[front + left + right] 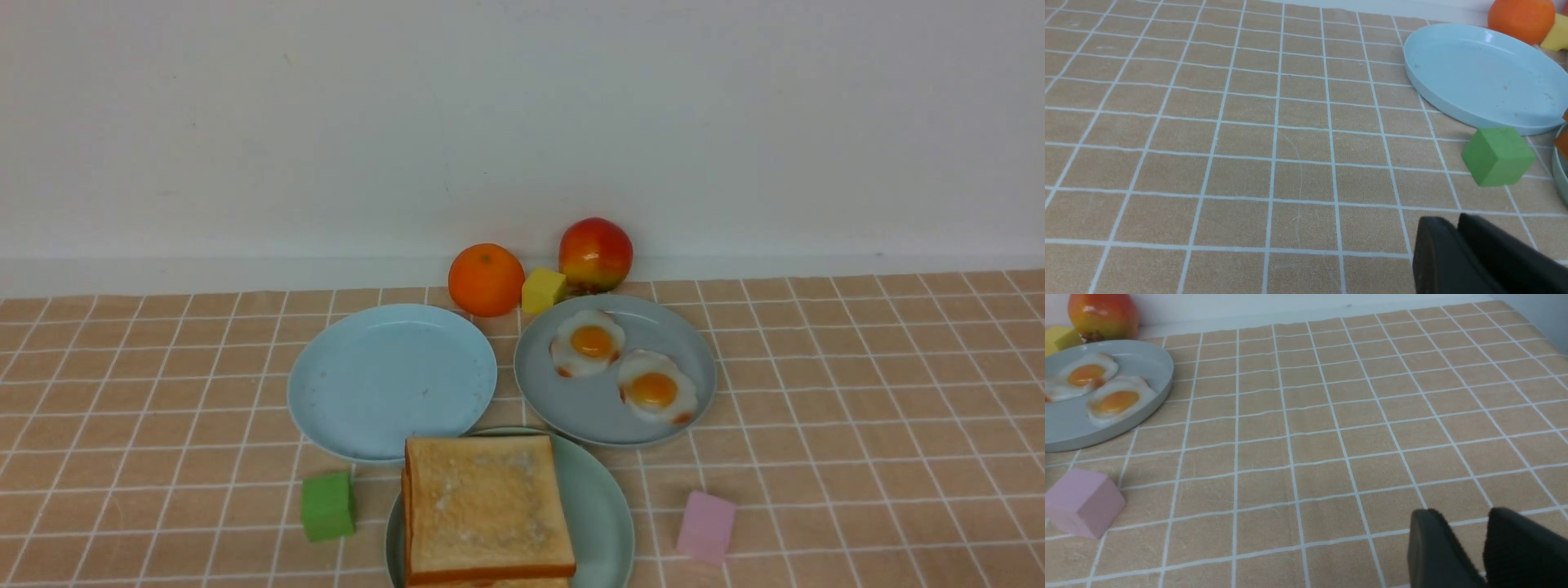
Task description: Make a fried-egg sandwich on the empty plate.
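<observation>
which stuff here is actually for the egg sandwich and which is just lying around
For the job:
- mint-green plate, nearest the robot
- toast stack on that plate
- two fried eggs on the grey-blue plate

Just lying about:
- light blue plate, nothing on it
- orange
- red-yellow fruit
- yellow block
- green block
- pink block

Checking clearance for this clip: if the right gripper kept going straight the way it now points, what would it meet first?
Probably nothing: ahead of the right gripper the checked tablecloth looks bare. The pink cube and grey-blue plate lie well aside, though depth is uncertain.
</observation>
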Robot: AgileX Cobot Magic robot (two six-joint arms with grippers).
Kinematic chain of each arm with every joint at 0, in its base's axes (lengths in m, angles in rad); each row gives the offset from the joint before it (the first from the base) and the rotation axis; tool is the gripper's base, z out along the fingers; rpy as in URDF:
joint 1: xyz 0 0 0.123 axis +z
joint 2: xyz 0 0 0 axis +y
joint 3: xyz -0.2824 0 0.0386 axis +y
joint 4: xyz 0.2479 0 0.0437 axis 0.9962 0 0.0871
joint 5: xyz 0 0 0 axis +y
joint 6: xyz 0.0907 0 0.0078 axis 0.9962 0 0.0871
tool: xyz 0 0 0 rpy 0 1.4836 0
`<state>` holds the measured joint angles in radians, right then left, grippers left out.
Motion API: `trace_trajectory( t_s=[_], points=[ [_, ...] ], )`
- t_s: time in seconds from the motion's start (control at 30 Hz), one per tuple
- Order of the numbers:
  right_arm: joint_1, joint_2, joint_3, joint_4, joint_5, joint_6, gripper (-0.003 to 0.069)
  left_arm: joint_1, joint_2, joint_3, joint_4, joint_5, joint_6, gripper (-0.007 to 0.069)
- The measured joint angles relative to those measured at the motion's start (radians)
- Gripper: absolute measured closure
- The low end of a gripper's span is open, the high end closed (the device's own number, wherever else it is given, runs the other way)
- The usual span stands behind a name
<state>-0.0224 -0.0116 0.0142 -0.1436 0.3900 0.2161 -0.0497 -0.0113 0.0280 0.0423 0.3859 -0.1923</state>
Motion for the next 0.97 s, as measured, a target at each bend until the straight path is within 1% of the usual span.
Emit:
trace_trajectory(
  t_s=[0.97],
  points=[
    [0.0,0.0,0.0,0.0,0.0,0.0,0.0419,0.0,0.0,0.0,0.0,0.0,0.0,0.0532]
  ],
)
